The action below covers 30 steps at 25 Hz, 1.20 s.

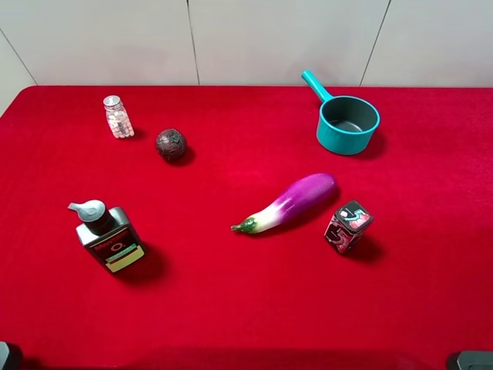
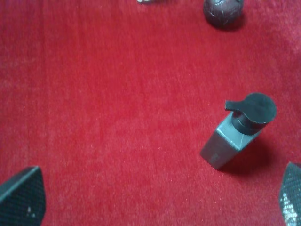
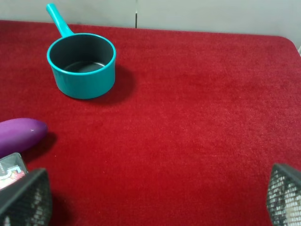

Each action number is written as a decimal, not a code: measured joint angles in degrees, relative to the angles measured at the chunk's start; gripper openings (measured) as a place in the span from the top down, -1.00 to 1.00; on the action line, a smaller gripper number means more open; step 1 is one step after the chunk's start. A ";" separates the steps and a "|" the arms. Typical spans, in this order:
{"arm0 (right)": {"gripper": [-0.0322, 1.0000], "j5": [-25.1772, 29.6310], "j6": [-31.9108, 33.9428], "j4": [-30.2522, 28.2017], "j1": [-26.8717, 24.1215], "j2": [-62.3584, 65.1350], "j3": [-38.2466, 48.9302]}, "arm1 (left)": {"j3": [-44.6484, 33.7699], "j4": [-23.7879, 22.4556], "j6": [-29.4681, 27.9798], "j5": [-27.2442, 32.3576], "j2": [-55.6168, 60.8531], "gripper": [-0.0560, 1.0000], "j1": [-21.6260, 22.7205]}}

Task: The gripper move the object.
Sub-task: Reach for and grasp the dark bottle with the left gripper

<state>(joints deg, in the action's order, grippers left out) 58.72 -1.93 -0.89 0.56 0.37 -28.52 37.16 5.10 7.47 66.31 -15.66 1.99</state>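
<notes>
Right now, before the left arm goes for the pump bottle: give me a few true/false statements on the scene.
1. The pump bottle stands upright on the cloth. True.
2. The left hand is shut on the pump bottle. False: it is open and touches nothing.
3. The pot is empty. True.
4. The eggplant lies in the pot. False: it lies on the cloth, next to the cube.

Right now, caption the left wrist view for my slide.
Left gripper open over red cloth; pump bottle upright, untouched; dark ball beyond.
</notes>
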 joint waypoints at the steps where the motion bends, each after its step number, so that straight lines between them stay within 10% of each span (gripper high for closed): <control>1: -0.41 0.00 0.00 0.00 0.00 0.00 0.00 | 0.83 0.21 0.25 0.59 -1.53 -0.98 0.00; 16: -0.41 0.00 0.00 0.00 0.00 0.00 0.00 | 2.95 9.95 9.16 1.25 -21.95 -0.98 0.00; 30: -0.41 0.00 0.00 0.00 0.00 0.00 0.00 | 2.95 10.00 12.93 0.57 -33.63 -0.97 -4.94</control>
<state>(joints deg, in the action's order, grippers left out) 58.72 -1.93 -0.89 0.56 0.37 -28.52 40.11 15.10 20.40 66.88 -49.29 -2.95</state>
